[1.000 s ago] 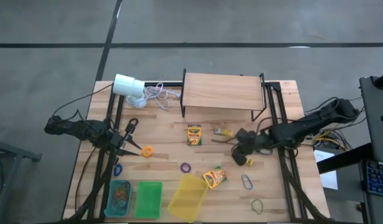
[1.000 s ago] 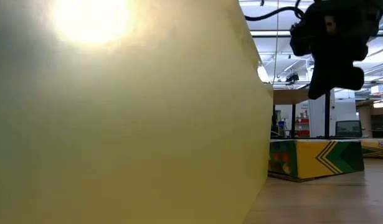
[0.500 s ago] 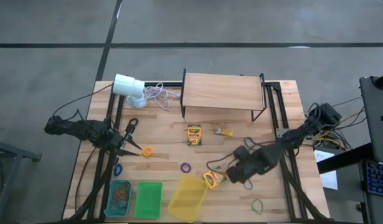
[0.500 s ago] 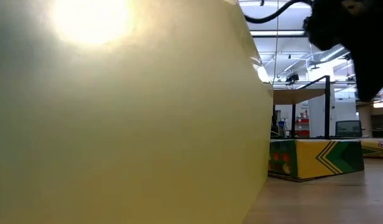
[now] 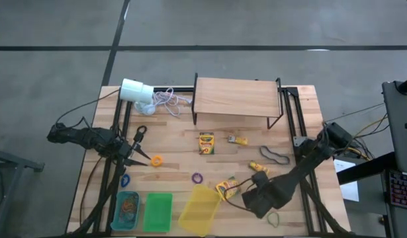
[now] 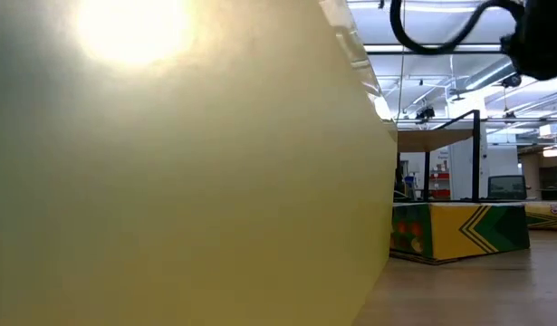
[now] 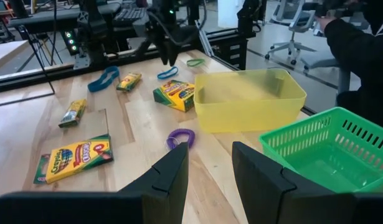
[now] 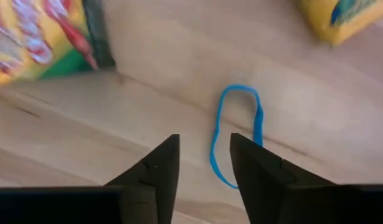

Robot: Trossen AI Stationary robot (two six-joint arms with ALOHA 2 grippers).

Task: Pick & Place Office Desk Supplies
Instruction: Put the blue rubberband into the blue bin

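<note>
The right gripper [image 8: 200, 163] hangs with fingers parted and empty right over the blue rubber-band loop [image 8: 236, 134] lying flat beside a crayon box [image 8: 38, 40], so I reckon a pinch could skid off the wood.

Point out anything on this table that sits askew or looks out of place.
The yellow bin sits turned at an angle, out of line with the green basket and blue bin beside it. A crayon box lies askew against its corner.
</note>
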